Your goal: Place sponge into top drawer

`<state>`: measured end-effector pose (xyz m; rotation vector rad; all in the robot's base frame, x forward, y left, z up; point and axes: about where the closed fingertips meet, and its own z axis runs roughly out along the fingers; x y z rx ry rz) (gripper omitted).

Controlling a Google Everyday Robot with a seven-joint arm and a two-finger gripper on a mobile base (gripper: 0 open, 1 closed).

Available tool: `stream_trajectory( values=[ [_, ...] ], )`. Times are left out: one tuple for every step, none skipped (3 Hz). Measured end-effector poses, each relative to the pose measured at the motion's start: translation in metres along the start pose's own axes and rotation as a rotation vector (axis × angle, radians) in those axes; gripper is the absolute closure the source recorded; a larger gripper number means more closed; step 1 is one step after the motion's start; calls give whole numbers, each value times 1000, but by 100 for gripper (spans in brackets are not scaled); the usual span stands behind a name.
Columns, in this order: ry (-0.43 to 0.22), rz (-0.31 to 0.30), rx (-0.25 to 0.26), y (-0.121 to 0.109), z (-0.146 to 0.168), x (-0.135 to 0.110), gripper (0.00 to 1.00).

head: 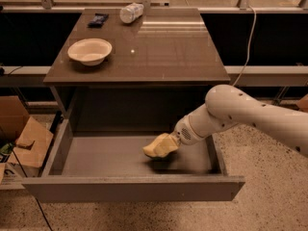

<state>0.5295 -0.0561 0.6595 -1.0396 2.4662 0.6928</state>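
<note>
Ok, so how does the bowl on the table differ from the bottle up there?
The white bowl stands upright, mouth up, near the left edge of the table; the plastic bottle lies on its side at the back edge. The bowl is wide and shallow, the bottle narrow and long. Both rest on the tabletop, away from the gripper, which is down inside the open top drawer.

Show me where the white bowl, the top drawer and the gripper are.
white bowl (90, 51), camera view, middle of its inside.
top drawer (98, 159), camera view, bare floor, left part.
gripper (158, 147), camera view, its pale yellow tip, inside the drawer, right of middle.
</note>
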Motion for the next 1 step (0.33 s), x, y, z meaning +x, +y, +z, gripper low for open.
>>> stream_trajectory(
  values=[
    [2, -1, -2, 1, 1, 0, 0]
  ],
)
